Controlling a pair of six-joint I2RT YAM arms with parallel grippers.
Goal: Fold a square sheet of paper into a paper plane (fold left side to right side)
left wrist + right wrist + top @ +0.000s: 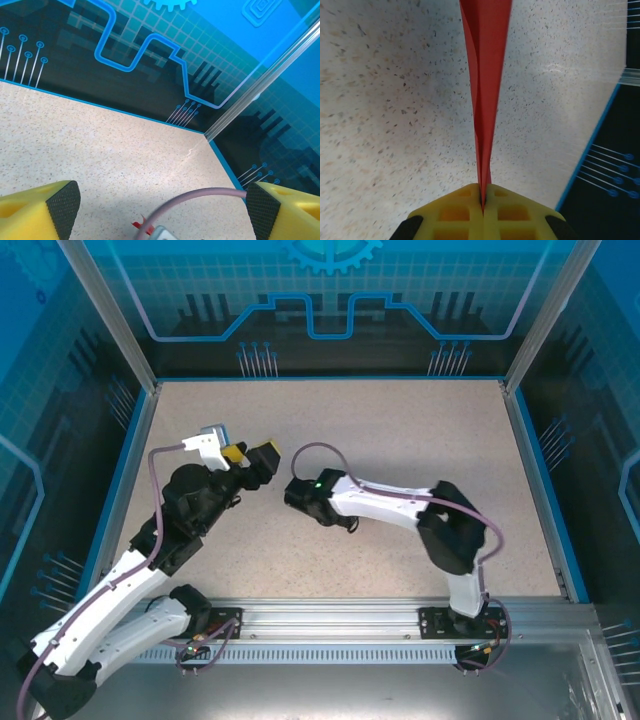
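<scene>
Speckled table (380,100) behind red paper (485,75), tight in right claw (482,200)

The sheet of paper (485,90) runs from the right tool (482,202) at bottom centre to the top edge, above the table (380,100); in the top view the left tool (262,456) sits just left of centre.

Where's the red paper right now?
In the right wrist view, the red paper is pinched in the shut right claw, extending away as a narrow folded strip over the speckled table.
</scene>
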